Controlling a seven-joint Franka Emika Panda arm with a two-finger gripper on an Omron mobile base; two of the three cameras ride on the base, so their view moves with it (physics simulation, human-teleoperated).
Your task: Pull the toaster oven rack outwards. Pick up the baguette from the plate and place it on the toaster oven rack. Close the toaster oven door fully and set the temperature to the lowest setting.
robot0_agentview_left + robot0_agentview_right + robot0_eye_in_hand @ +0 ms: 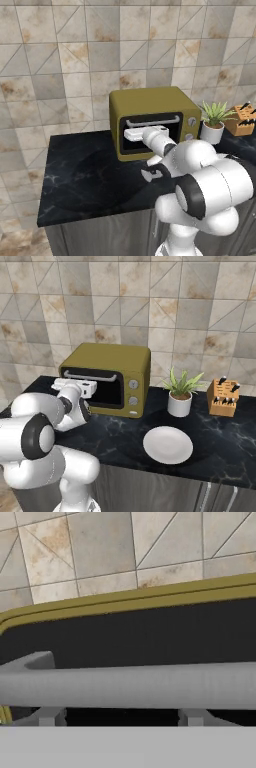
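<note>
— Gripper [131, 134] right up at the silver handle [128, 687] on the toaster oven door [107, 392]. Why there?
— Likely to work the door by that bar. Best spot to grab.
— Open or squeezed tight?
— Can't tell from here.
— And the plate [167, 444]?
— Flat on the counter [220, 441], right of the toaster oven [112, 358], near the plant [181, 391].

Light was even and soft across both base views, with no clear single source. The tiled wall [75, 60] was evenly lit. The black counter [210, 451] showed faint pale veining and weak sheen, no hard glare. A soft round shadow ringed the plate [168, 444]. Rendering was coarse and slightly blurred; in the hand view the handle [130, 686] looked smeared at close range.
</note>
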